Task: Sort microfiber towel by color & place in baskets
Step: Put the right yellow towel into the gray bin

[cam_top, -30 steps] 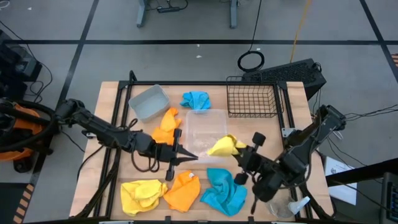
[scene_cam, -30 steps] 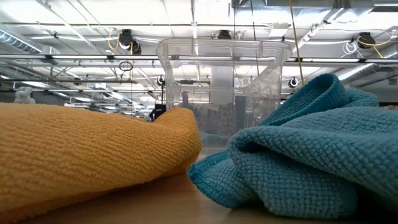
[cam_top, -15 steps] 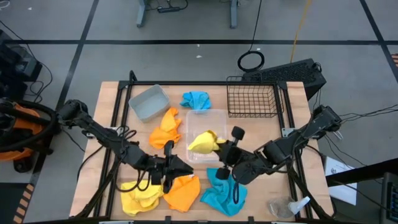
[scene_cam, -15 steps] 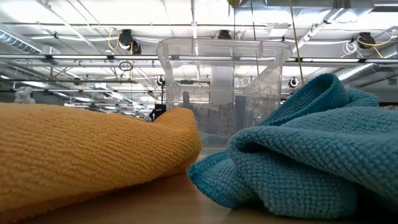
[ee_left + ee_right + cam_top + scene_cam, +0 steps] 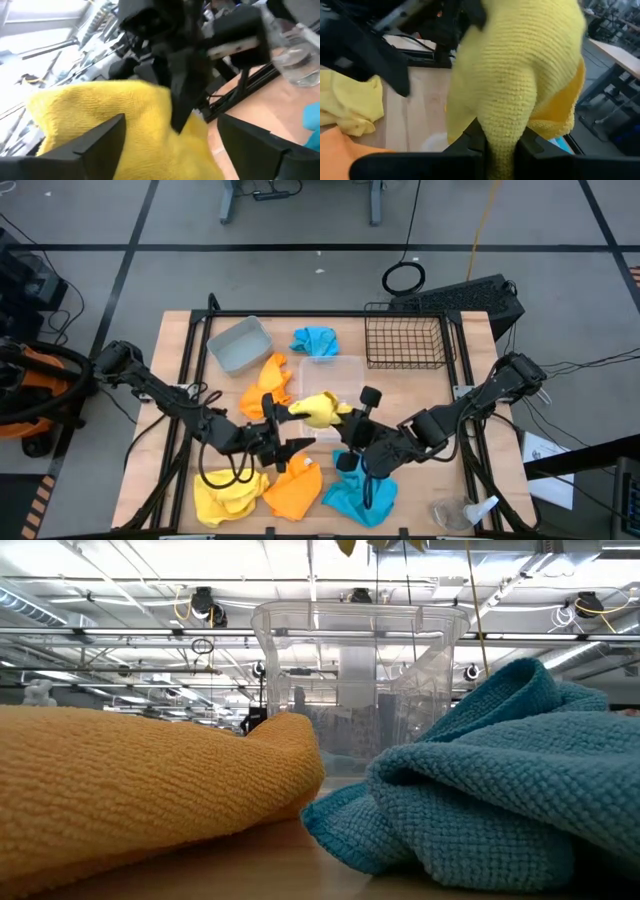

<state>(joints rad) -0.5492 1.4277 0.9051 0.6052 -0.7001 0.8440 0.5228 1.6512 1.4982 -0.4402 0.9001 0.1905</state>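
My right gripper [image 5: 337,413] is shut on a bright yellow towel [image 5: 314,408], held in the air beside the near left part of the clear tub [image 5: 333,370]. My left gripper [image 5: 288,423] is open, with one finger on either side of that towel [image 5: 125,125]. On the table lie a second yellow towel [image 5: 228,492], an orange towel [image 5: 295,488] and a blue towel [image 5: 360,490] near the front edge. Another orange towel [image 5: 268,385] lies left of the tub and another blue towel [image 5: 315,340] behind it. The grey bin [image 5: 240,343] and the wire basket [image 5: 405,340] stand at the back. My right gripper pinches a bunched fold of the yellow towel [image 5: 500,125] between its two fingers, coming from the table's right. The towel bulges out beyond the fingertips and is lifted clear of the table. My left gripper's fingers flank the towel; whether they touch it I cannot tell.
A clear plastic wrapper with a blue tip [image 5: 468,512] lies at the near right corner. In the low view the orange towel [image 5: 140,790] and the blue towel [image 5: 500,780] fill the foreground in front of the tub [image 5: 360,680].
My right gripper has carried the yellow towel toward the table's left, from the tub's near right side to its near left side. My left gripper has dipped toward the near edge, then come back up around the towel, opening.
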